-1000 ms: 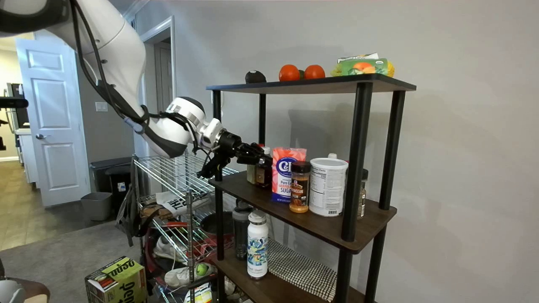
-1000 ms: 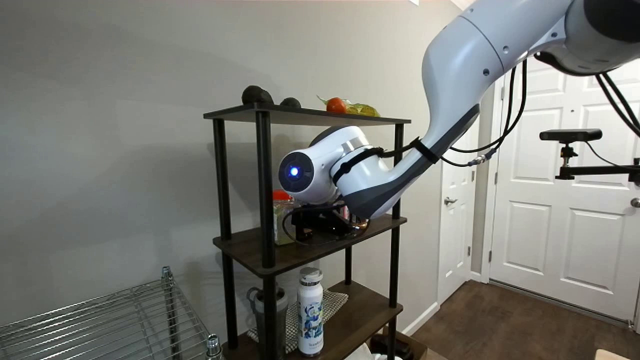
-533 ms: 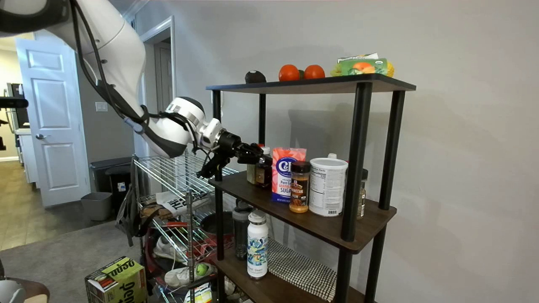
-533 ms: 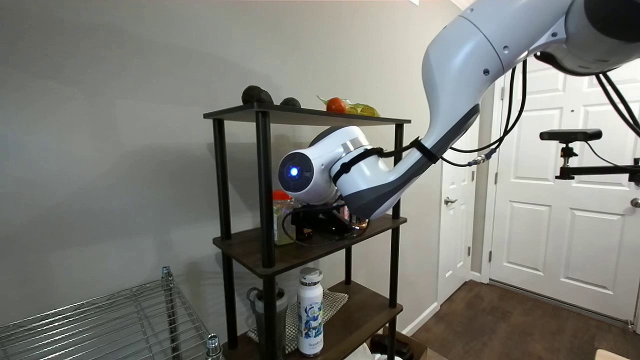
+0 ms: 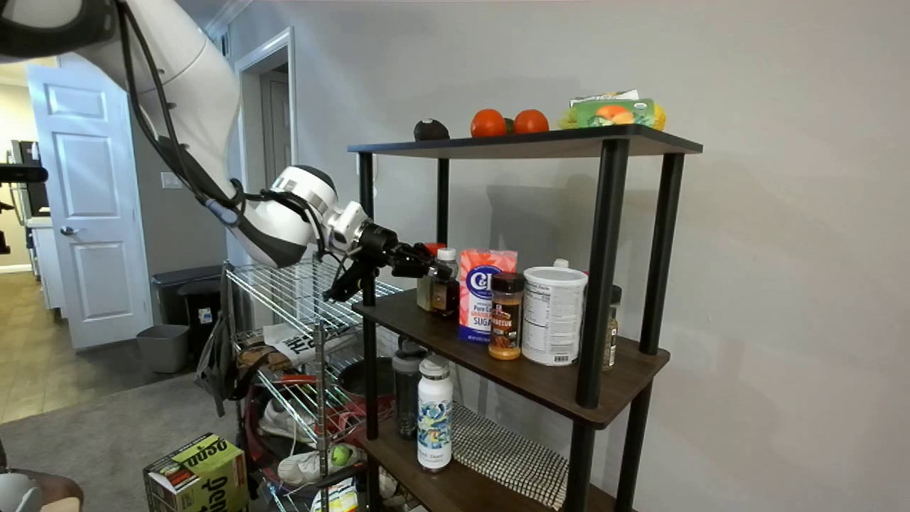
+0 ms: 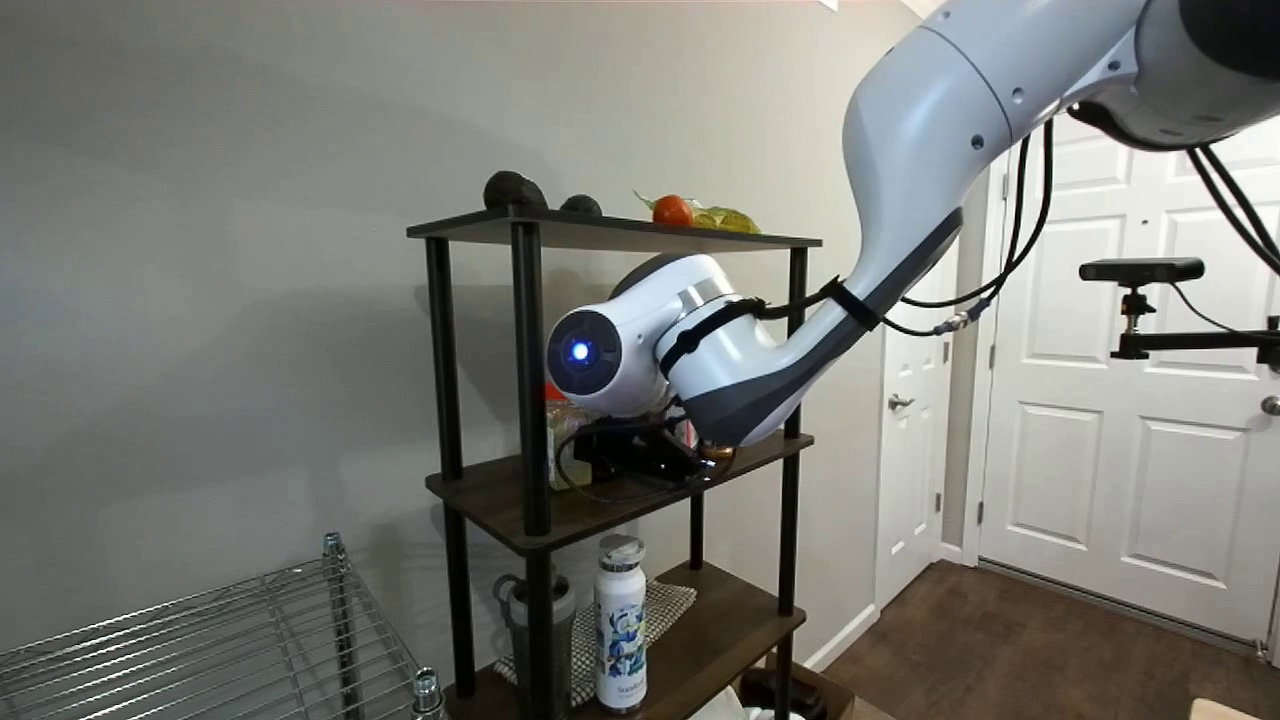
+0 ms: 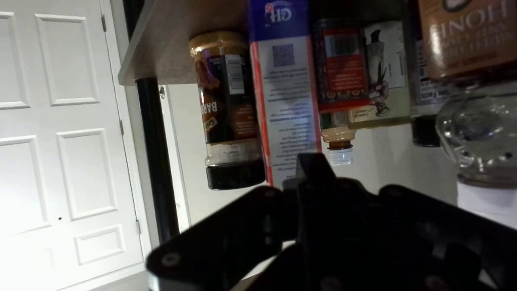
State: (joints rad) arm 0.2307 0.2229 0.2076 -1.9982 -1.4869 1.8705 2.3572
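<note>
- The honey bottle (image 7: 480, 121) stands upright on the middle shelf (image 5: 441, 333), white cap fitted.
- The gripper (image 7: 309, 171) is closed, fingertips together, near the honey bottle and the sugar carton (image 7: 286, 101) — contact with either cannot be determined.
- The sugar carton stands upright between the honey bottle and the barbecue jar (image 7: 228, 109).
- The white canister (image 5: 554, 316) is positioned just beside the barbecue jar.
- The red-lidded jar (image 6: 570, 425) stands near the shelf end — partly hidden by the robot arm (image 6: 720, 360) in an exterior view.
- The top shelf (image 5: 554, 146) bears tomatoes (image 5: 488, 123) and avocados (image 6: 514, 190).
- The lower shelf (image 6: 735, 610) carries the printed white bottle (image 6: 621, 630), upright near the grey tumbler (image 5: 407, 395).
- The wire rack (image 6: 343, 620) stands beside the shelving unit (image 5: 601, 284), at the honey bottle's end.
</note>
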